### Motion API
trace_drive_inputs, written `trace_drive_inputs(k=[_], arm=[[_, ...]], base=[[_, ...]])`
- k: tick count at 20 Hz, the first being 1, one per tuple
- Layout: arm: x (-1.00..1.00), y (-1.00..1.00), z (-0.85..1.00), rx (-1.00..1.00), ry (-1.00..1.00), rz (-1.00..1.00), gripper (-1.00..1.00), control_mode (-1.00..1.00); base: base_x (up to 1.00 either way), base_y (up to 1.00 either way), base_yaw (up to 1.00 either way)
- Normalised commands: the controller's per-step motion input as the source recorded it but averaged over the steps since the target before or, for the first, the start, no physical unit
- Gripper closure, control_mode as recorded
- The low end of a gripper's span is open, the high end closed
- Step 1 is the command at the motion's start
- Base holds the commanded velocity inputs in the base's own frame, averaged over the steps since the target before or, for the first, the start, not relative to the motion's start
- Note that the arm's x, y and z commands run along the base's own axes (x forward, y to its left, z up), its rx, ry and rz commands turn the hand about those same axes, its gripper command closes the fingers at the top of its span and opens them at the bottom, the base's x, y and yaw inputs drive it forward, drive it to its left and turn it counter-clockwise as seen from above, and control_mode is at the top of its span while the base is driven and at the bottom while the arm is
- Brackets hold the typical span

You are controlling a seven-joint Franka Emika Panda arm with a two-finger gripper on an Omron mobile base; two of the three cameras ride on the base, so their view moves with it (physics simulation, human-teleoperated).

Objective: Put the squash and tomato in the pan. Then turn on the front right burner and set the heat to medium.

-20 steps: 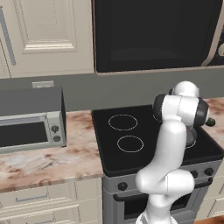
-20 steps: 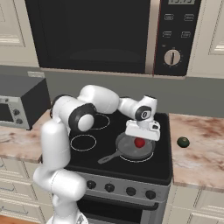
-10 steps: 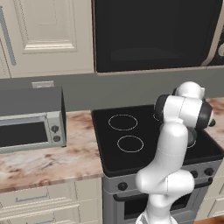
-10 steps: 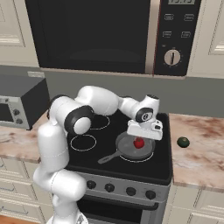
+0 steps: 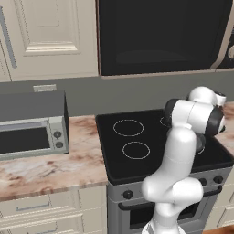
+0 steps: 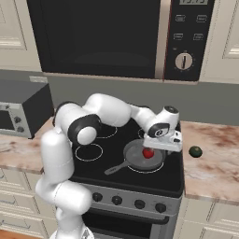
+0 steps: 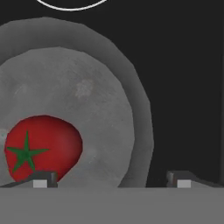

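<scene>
The red tomato [image 6: 148,152] [image 7: 41,148] lies inside the grey pan [image 6: 135,159] [image 7: 87,92] on the stove's front right burner. My gripper [image 6: 162,145] [image 7: 109,180] hovers just above the pan's right part, open, with nothing between its fingertips [image 7: 43,179]; the tomato sits below the left fingertip, free of it. The dark green squash [image 6: 195,151] rests on the marble counter to the right of the stove, apart from the gripper. In the left base view the arm hides the pan.
The black cooktop [image 5: 137,137] [image 6: 105,154] has burner rings to the left of the pan. Control knobs [image 6: 140,204] line the stove front. A toaster oven [image 5: 32,123] stands on the left counter. A microwave [image 6: 140,37] hangs overhead.
The jaws have spread a little wider and the hand has moved right, away from the tomato, which stays in the pan. The squash has not moved.
</scene>
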Motion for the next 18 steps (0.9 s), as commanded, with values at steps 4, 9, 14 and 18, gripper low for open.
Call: trace_drive_inputs(k=[4, 9, 14, 18], arm=[[0.00, -0.47, 0.00, 0.00, -0.10, 0.00, -1.00, -1.00], [0.00, -0.48, 0.04, 0.00, -0.03, 0.00, -1.00, -1.00], [0.00, -0.49, 0.00, 0.00, 0.00, 0.00, -1.00, -1.00], [0.00, -0.44, 0.00, 0.00, -0.03, 0.00, -1.00, -1.00]], base=[[0.00, 0.00, 0.00], [0.00, 0.00, 0.00], [0.00, 0.00, 0.00], [0.00, 0.00, 0.00]])
